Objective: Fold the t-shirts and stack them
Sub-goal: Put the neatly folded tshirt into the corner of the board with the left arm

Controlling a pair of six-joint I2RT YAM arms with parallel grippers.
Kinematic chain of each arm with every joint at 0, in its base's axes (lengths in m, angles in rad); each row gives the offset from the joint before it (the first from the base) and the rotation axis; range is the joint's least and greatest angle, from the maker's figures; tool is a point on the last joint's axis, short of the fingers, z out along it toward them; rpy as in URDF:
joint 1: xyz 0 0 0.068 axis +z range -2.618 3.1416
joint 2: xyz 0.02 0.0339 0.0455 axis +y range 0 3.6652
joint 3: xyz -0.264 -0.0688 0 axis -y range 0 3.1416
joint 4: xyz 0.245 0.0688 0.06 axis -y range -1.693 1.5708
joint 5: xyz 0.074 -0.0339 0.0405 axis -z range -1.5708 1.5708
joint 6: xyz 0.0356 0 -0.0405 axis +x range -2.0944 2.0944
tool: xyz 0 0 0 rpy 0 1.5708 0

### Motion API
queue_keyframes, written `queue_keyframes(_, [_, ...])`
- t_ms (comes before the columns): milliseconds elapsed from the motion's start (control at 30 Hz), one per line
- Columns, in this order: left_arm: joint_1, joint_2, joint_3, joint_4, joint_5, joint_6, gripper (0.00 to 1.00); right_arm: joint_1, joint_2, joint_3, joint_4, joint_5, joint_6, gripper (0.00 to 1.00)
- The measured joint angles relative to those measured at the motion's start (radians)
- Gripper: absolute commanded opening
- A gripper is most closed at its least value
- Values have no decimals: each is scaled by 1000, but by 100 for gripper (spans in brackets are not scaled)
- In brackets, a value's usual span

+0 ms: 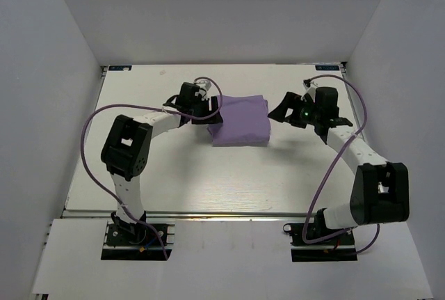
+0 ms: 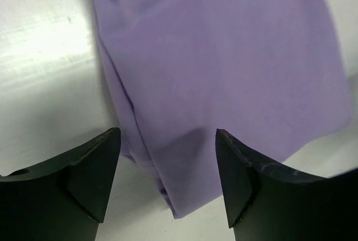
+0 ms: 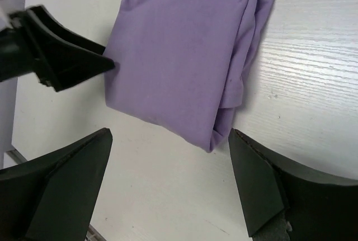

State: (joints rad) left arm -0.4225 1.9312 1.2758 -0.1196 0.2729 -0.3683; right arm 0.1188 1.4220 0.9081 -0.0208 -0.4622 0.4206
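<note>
**Folded t-shirt between two open tools**

We saw the lavender t-shirt (image 1: 240,120) folded into a block on the table (image 1: 208,175), neck and sleeves hidden. The left tool (image 2: 168,133) was open over a corner, gripping nothing; we could not tell whether it touched the cloth. The right tool (image 3: 169,135) gaped wide and empty beside the opposite edge.

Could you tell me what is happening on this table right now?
Two robot arms are working on a lavender t-shirt, which lies folded into a compact rectangle in the middle of the table. The left gripper is at the shirt's left edge, jaws open by a corner. The right gripper hovers open on its right side, holding nothing.
</note>
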Motion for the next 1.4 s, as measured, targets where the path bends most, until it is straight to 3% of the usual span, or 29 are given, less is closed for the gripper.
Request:
queue_keyframes(133, [-10,58,-26,10,26,-20,71,0,-73,-37,-16,34,-15,90])
queue_keyframes(333, [-33,97,-10,53,55,-43,43,0,-134,-74,-35,75,-35,90])
queue_keyframes(367, [-37,110,0,58,58,-46,34,-1,-135,-80,-38,80,-37,90])
queue_keyframes(467, [-53,140,27,62,58,-50,17,-1,-135,-95,-58,97,-47,90])
queue_keyframes(500, [-57,149,34,67,59,-50,4,-1,-135,-100,-62,102,-51,90])
queue_keyframes(533, [-61,156,42,69,62,-51,0,-2,-135,-104,-67,108,-55,90])
queue_keyframes(700, [-72,175,107,-4,22,-9,0,-2,-135,-116,-87,123,-66,90])
queue_keyframes(900, [-48,167,184,-168,-168,119,0,-6,-140,-120,-101,142,-77,90])
queue_keyframes(1133, [39,136,214,-325,-446,299,0,-8,-150,-120,-105,164,-89,90])
queue_keyframes(1400, [216,128,226,-357,-657,452,0,-8,-151,-120,-108,180,-95,90])
